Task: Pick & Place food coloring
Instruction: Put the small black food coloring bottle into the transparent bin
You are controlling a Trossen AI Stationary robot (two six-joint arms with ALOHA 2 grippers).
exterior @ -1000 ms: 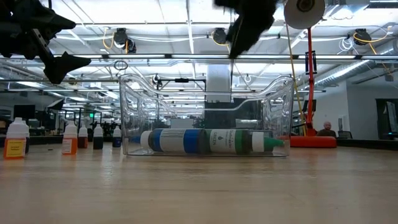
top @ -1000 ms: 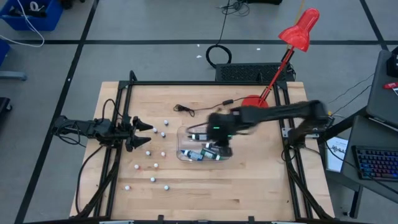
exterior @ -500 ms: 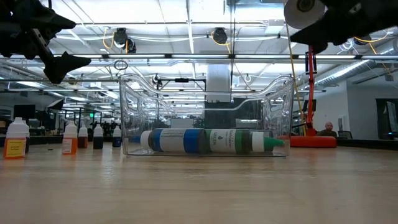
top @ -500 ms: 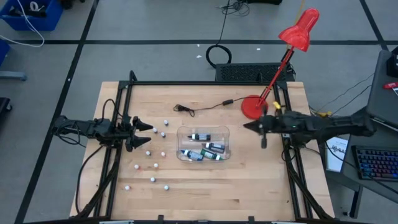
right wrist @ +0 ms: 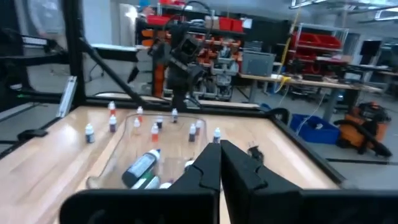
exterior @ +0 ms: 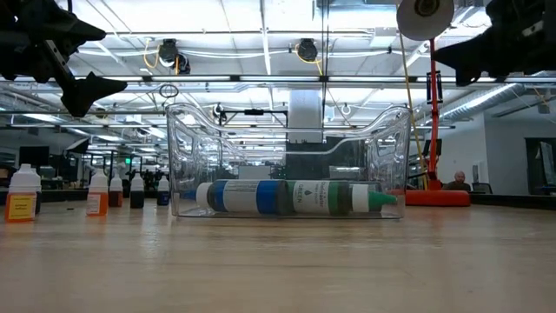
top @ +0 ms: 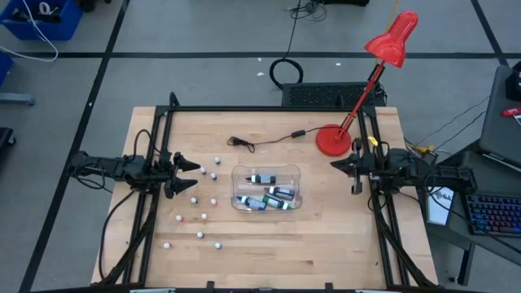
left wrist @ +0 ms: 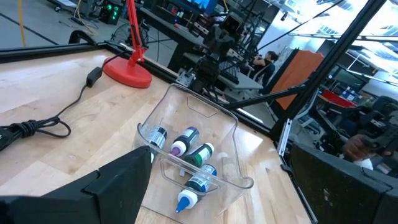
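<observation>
Several tiny white-capped food coloring bottles (top: 203, 175) stand scattered on the table's left half, seen as a row (exterior: 137, 191) in the low view. Several more lie on their sides in the clear plastic tub (top: 266, 189) at the table's middle, showing dark, green and blue bodies (left wrist: 189, 155). My left gripper (top: 184, 173) hangs open at the left edge, just left of the scattered bottles, and touches nothing. My right gripper (top: 335, 166) is shut and empty near the right edge, raised above the table (exterior: 452, 56), pointing toward the tub (right wrist: 149, 162).
A red desk lamp (top: 332, 140) stands at the far right, its arm leaning out past the far edge. A black cable (top: 260, 140) lies on the table behind the tub. Black frame rails (top: 155, 203) run along both sides. People sit in the room beyond (exterior: 453, 181).
My right gripper has pulled back from above the tub toward the table's right edge, staying high, and slowed there. The tub and the bottles have kept their places.
</observation>
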